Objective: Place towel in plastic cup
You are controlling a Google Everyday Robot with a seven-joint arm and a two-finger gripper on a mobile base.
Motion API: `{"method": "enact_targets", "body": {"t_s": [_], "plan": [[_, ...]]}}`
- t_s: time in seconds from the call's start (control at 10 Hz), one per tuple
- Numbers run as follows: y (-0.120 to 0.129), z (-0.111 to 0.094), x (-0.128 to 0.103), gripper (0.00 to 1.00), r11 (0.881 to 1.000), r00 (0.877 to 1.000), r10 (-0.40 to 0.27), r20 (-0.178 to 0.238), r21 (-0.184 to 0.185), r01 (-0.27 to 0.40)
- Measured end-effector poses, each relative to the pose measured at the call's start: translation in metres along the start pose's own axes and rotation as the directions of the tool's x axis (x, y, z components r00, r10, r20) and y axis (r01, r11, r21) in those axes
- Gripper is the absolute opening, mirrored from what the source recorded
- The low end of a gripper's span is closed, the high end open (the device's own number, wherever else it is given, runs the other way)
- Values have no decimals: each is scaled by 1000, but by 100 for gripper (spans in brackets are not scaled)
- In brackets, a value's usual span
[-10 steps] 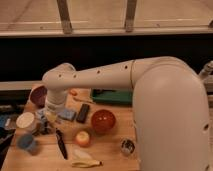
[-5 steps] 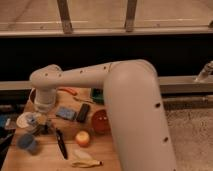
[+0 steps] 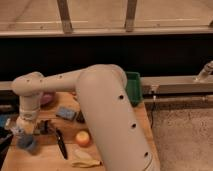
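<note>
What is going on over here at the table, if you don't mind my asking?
The robot's one arm reaches across the wooden table to its left side, with the claw hanging low over a blue plastic cup near the table's edge. A towel cannot be made out. Also on the table are a blue sponge, an apple, a black pen-like tool and a banana. A green bin sits behind the arm.

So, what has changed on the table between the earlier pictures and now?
The arm swung left and nearer the camera, now hiding the red bowl and the right half of the table. The pincer came down at the left edge, above the blue cup. The apple, banana and black pen stayed put.
</note>
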Motion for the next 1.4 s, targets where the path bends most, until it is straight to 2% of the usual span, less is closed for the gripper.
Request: {"method": "enact_targets", "body": {"t_s": [0.2, 0.4, 0.5, 0.6, 0.8, 1.0, 1.2, 1.3, 1.4], "plan": [[21, -1, -14, 0, 998, 998, -60, -34, 18, 61], [32, -3, -18, 0, 995, 994, -90, -62, 30, 92], [37, 0, -23, 0, 993, 990, -107, -90, 34, 111], [39, 5, -26, 1, 993, 988, -111, -106, 27, 115], [32, 9, -17, 15, 996, 991, -89, -102, 9, 91], [28, 15, -13, 37, 997, 993, -73, -95, 1, 74], [24, 13, -3, 57, 999, 994, -46, -97, 4, 47], [24, 15, -3, 65, 999, 995, -41, -96, 2, 41], [24, 17, -3, 67, 999, 995, -37, -97, -2, 37]]}}
